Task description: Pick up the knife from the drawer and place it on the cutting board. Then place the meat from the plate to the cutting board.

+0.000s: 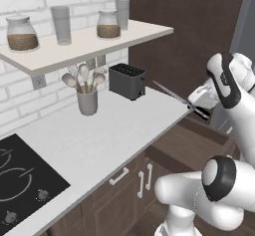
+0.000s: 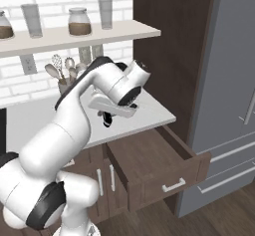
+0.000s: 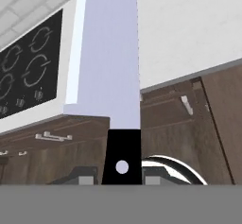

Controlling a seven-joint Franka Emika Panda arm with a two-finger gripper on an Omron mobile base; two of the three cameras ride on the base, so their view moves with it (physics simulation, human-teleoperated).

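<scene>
— Above the open drawer (image 2: pixel 149 168), what is the gripper (image 1: pixel 200 106) doing?
— It is pinched on the black handle of the knife (image 1: pixel 174 97), held in the air.
— And the blade?
— It points out over the white counter (image 1: pixel 99 135), toward the toaster (image 1: pixel 127 80); in the hand view it runs up from the fingers (image 3: pixel 85 178).

Jars (image 1: pixel 22 33) two; glasses (image 1: pixel 61 25) two; toaster (image 1: pixel 127 81) one; knife (image 1: pixel 172 96) one.

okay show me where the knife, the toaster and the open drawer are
knife (image 3: pixel 106 53): hand view, middle of the silver blade.
toaster (image 1: pixel 127 81): left base view, its dark front side.
open drawer (image 2: pixel 172 185): right base view, its front panel by the handle.
</scene>
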